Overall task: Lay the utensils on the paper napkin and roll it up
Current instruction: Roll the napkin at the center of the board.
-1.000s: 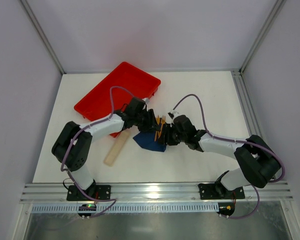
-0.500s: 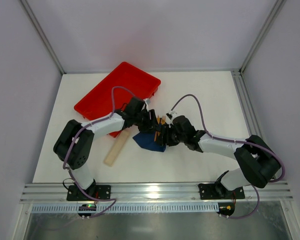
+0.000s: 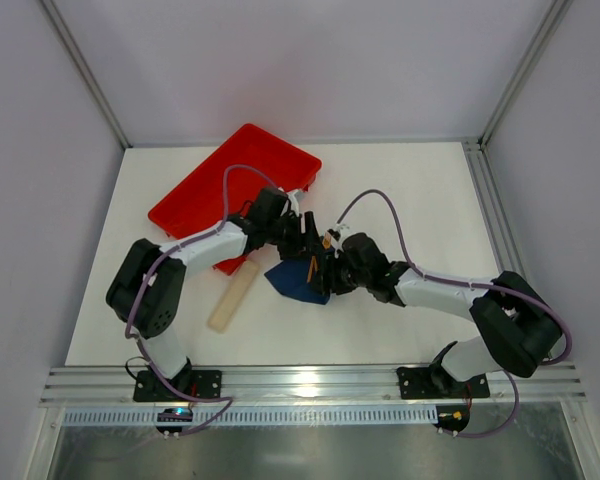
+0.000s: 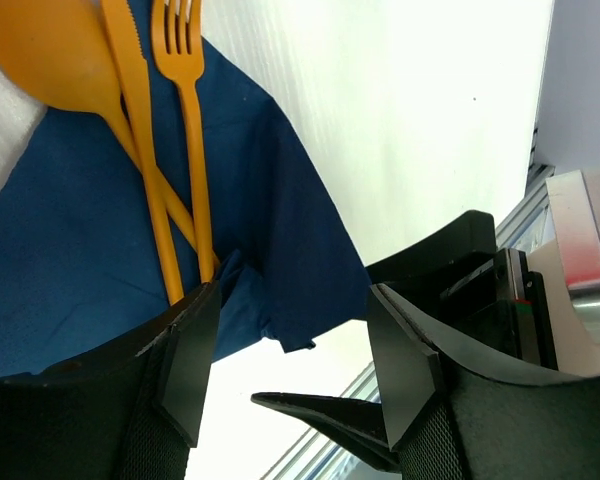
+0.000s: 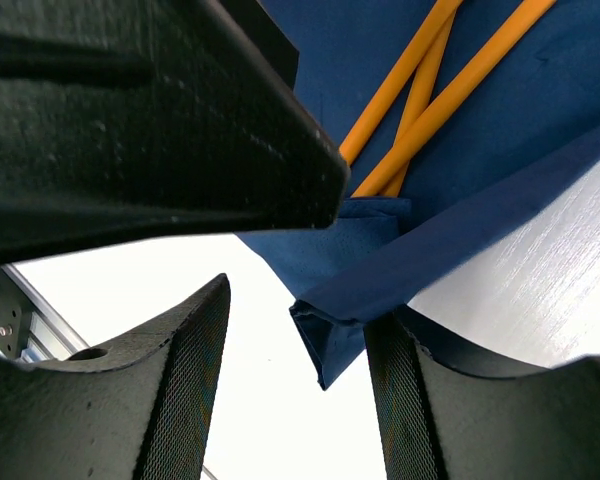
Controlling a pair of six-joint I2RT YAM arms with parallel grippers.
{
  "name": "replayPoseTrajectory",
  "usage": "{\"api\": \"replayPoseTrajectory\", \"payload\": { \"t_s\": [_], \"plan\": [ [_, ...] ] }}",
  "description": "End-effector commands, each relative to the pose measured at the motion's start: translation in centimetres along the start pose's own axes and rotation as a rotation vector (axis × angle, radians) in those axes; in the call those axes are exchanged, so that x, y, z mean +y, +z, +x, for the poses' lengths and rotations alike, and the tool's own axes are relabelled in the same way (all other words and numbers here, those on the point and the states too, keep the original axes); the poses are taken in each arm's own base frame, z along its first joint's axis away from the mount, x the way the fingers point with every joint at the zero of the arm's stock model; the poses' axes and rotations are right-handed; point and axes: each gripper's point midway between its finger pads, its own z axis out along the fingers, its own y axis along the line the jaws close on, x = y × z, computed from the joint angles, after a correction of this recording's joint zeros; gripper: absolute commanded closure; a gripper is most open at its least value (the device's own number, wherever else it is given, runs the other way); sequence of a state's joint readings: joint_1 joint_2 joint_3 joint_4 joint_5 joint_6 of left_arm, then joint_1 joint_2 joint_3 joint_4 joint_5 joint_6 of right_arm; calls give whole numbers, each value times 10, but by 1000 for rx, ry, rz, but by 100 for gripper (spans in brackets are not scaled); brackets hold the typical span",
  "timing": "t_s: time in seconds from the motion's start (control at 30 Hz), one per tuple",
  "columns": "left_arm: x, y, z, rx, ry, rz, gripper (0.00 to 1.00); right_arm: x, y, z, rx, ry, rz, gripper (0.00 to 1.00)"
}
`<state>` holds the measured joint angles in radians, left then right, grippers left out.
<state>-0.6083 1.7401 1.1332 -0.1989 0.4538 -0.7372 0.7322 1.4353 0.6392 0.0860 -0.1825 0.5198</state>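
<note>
A white worktop [image 3: 430,190] filled the enclosure, shut in by plain pale grey walls [image 3: 310,60] at 9, 12 and 3 o'clock. Aluminium posts [image 3: 87,75] slanted up from the far corners at 11 and 1 o'clock. A slotted aluminium rail [image 3: 310,380] ran along the 6 o'clock edge under even, soft light.

I see the paper napkin [image 4: 70,290], a thin navy-blue sheet, lying rumpled on the white counter [image 4: 400,110] and not flat. One edge is doubled over into a narrow band, and a small corner flap is turned up near the cutlery handles. Three slim orange utensils lie on it: a spoon [image 4: 40,55], a knife [image 4: 140,150] and a fork [image 4: 185,120], heads together at one end. The knife crosses the spoon's handle and the fork lies just beside them. The spoon's bowl partly overhangs the napkin's edge.
</note>
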Motion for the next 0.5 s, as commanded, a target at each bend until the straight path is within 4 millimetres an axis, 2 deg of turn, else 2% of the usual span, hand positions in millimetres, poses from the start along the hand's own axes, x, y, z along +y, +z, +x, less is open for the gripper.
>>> {"api": "replayPoseTrajectory", "payload": {
  "t_s": [0.0,0.33,0.47],
  "plan": [
    [-19,-5,-10,-6,85,79,36,15,-6,-30,-90,-53,-18,43],
    [-18,4,-2,45,136,122,33,14,-6,-30,-83,-61,-5,44],
    [2,4,-4,21,117,20,33,15,-8,-32,-92,-63,1,44]
  ]
}}
